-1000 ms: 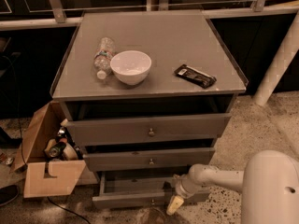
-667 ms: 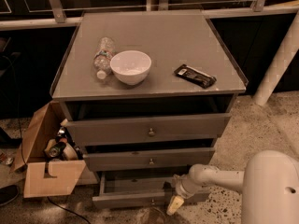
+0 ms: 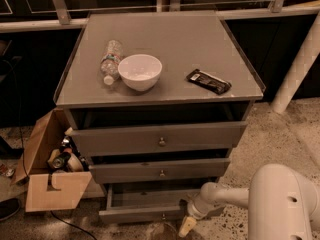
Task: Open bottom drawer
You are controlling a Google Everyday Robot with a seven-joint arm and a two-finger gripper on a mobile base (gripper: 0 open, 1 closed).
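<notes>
I see the bottom drawer (image 3: pixel 135 214) pulled partly out at the foot of the cabinet (image 3: pixel 200 44), its right end hidden behind my gripper (image 3: pixel 187 225). The gripper grasps nothing. The drawer sits as it did a second ago, but the gripper is lower.

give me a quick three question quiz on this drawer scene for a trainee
1. True or false: the bottom drawer is fully shut.
2. Where does the plastic bottle lie relative to the white bowl? A) to its left B) to its right C) inside it
3. Where is the gripper?
Key: 1 false, its tray shows; 2 A; 3 low by the right end of the bottom drawer's front, near the floor.
</notes>
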